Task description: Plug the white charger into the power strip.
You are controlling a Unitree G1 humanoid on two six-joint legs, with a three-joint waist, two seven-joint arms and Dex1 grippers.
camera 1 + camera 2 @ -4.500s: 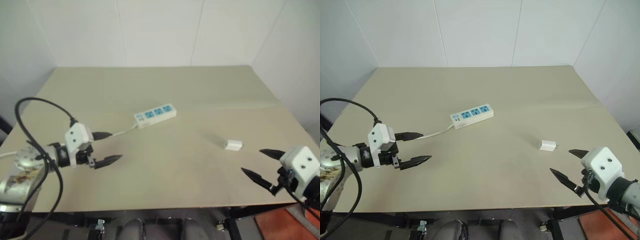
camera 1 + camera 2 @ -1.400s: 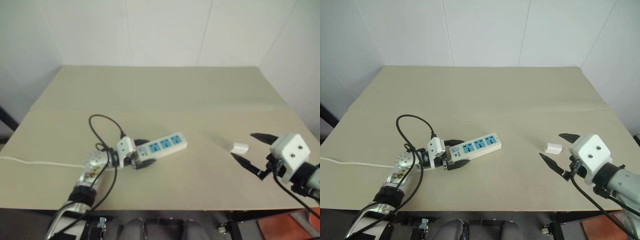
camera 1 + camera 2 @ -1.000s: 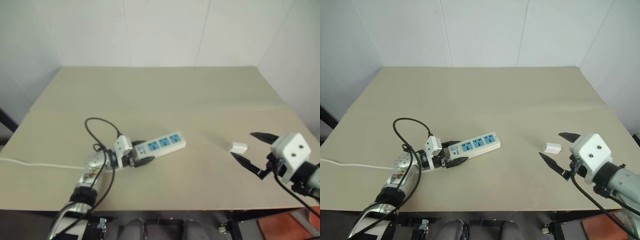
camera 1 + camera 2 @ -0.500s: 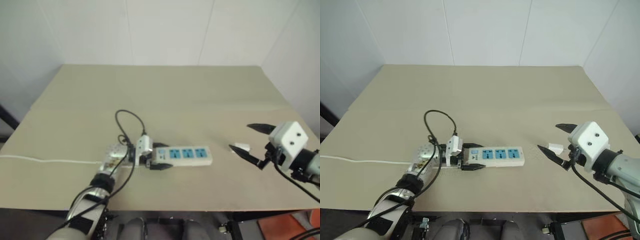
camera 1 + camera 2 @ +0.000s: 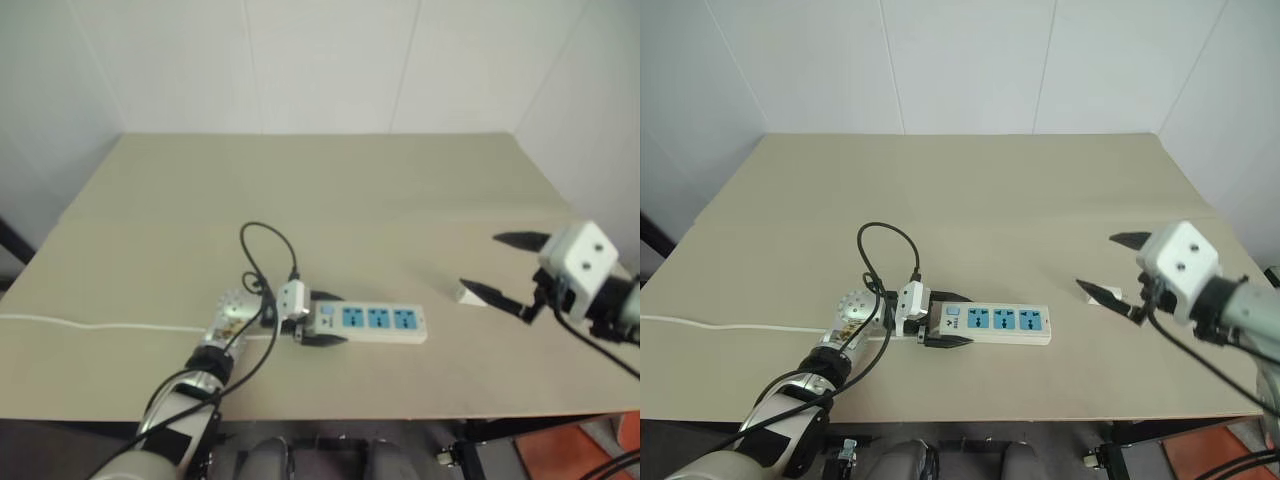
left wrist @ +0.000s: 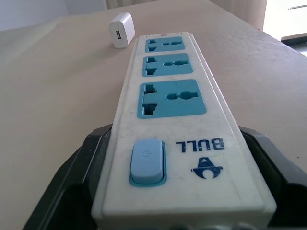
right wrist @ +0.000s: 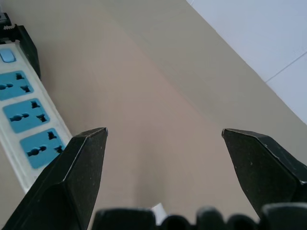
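The left gripper (image 5: 940,328) is clamped on the switch end of the power strip (image 5: 992,324), which lies flat on the table (image 5: 990,200). Right of the strip, well apart, sits the white charger (image 5: 1102,293). The right gripper (image 5: 1108,265) hangs over it, fingers wide apart. It could bump the little charger away, or grab it crooked.

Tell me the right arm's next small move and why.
Probably lower the open right end effector onto the white charger: it lies loose on the table under the fingers, while the left end effector grips the power strip.
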